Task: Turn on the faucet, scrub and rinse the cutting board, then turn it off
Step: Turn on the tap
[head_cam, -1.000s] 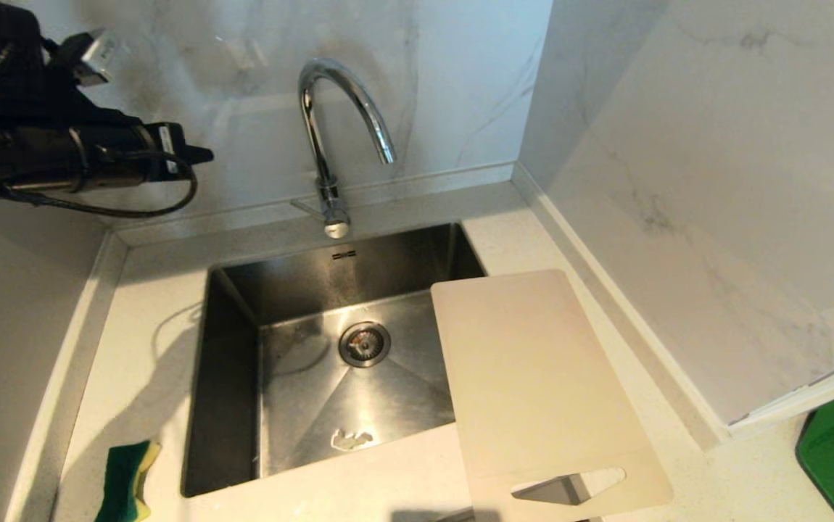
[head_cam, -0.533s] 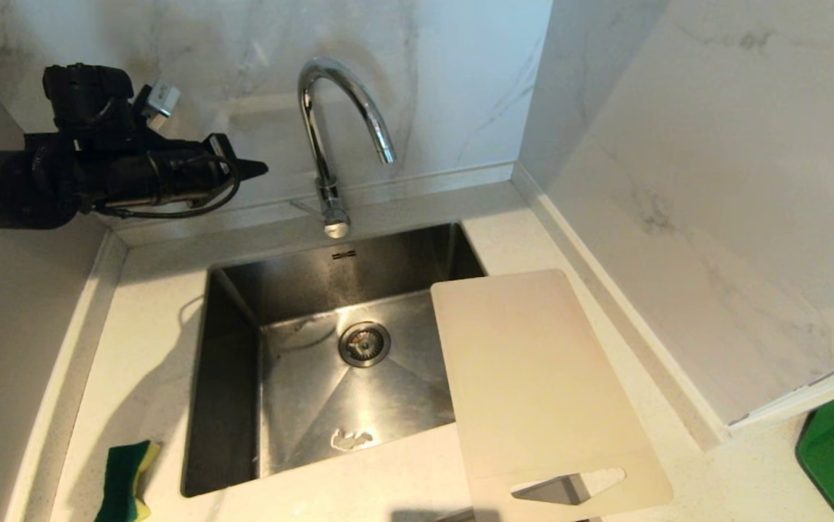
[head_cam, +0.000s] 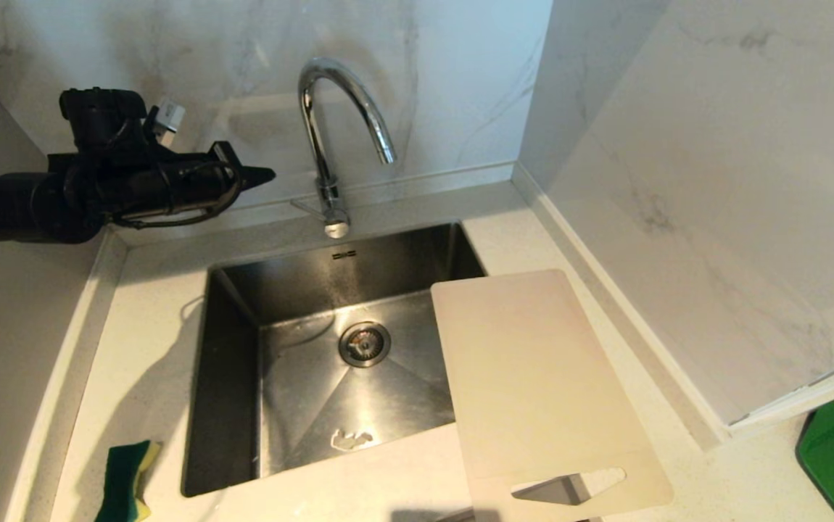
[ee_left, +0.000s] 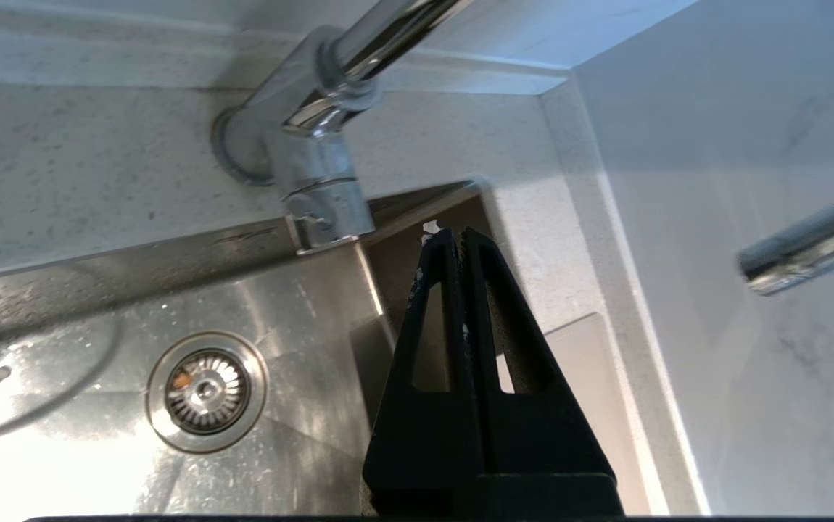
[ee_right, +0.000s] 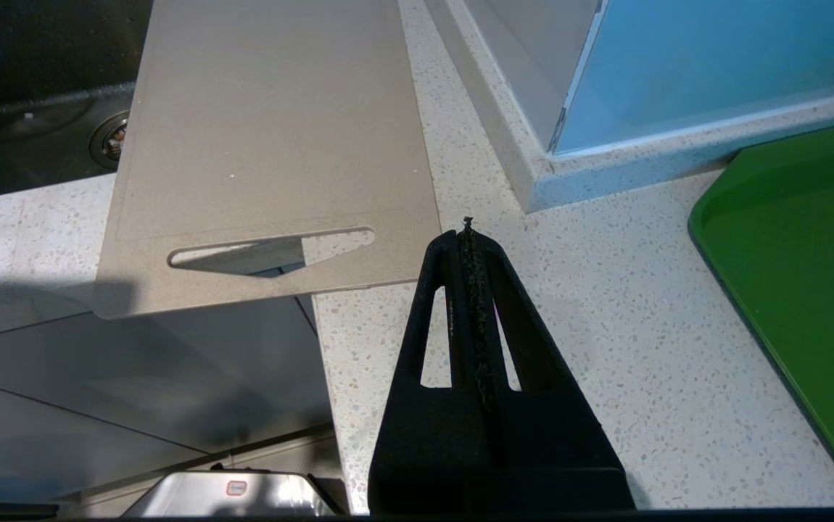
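Left tool (head_cam: 266,175) pinched together, empty, clear gap to faucet (head_cam: 324,145). Right tool (ee_right: 468,232) likewise, over tabletop (ee_right: 569,304). Cutting board (head_cam: 533,377) overhangs sink (head_cam: 228,406); handle end cut off.

Right tool (ee_right: 469,230) is closed, fingers pressed together and empty, hanging over the speckled desk (ee_right: 591,312). The cutting board (ee_right: 272,145) lies at its ten o'clock, handle cut-out end overhanging the desk edge. A green tray (ee_right: 808,275) sits at three o'clock, apart from the tool.
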Available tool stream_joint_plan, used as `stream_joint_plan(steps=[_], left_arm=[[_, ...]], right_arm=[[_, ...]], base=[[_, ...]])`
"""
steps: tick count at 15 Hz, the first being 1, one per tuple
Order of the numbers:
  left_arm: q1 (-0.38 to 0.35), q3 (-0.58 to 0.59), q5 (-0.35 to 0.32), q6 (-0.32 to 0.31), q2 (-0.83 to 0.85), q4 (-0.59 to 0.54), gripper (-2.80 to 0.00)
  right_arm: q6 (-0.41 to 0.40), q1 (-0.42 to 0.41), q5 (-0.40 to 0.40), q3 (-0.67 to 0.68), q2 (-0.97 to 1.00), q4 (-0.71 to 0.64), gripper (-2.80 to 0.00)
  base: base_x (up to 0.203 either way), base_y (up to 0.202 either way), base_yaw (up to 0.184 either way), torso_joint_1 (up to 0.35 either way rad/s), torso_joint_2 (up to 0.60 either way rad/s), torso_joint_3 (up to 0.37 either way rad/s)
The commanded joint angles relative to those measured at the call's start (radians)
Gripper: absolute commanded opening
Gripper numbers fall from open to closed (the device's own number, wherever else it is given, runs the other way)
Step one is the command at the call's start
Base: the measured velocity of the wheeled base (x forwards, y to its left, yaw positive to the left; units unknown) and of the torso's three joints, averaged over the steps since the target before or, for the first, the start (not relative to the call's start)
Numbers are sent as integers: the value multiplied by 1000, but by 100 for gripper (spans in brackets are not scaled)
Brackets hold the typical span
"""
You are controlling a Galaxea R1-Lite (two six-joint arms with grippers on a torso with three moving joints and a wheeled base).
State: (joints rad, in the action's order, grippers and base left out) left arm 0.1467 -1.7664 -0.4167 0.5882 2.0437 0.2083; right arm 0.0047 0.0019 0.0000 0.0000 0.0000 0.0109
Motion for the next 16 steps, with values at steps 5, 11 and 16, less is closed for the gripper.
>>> stream_joint_plan(steps=[5, 11, 16], left_arm=[[27, -2, 4, -58, 3, -7, -280], [73, -56, 118, -170, 38, -42, 0], [111, -137, 347, -368, 107, -55, 0]], right_arm=[[0, 0, 0, 1, 2, 1, -280], [0, 0, 0, 2, 0, 0, -280], [0, 0, 0, 2, 1, 1, -280]], base=[[0, 0, 0, 0, 0, 0], [0, 0, 0, 0, 0, 0], [0, 0, 0, 0, 0, 0]])
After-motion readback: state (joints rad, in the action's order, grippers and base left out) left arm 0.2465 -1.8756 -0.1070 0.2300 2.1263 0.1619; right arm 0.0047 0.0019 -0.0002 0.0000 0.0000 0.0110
